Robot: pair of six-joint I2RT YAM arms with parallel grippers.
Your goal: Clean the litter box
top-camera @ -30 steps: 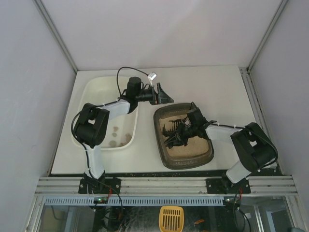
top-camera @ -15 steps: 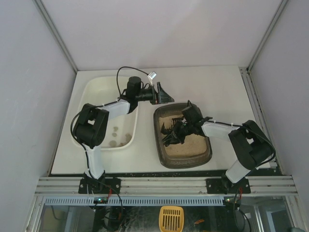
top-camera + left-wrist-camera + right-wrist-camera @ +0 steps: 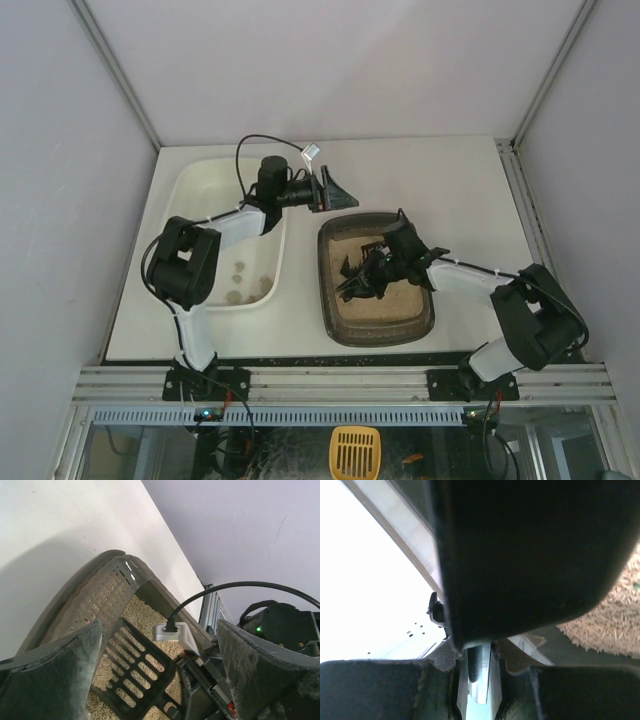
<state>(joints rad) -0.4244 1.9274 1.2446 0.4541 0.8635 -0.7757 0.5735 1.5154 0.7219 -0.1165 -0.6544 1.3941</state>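
Grey-brown litter box (image 3: 385,337) on your desk (image 3: 450,180), right of the white tray (image 3: 195,190), right jaws pinching the scoop (image 3: 356,272) in the litter, left jaws spread wide by its far corner

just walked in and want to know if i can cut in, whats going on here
The right hand is shut on a dark slotted scoop, which is down in the sandy litter of the grey-brown litter box. The left hand hangs open and holds nothing, near the box's far-left corner. A few clumps lie in the white tray on the left.
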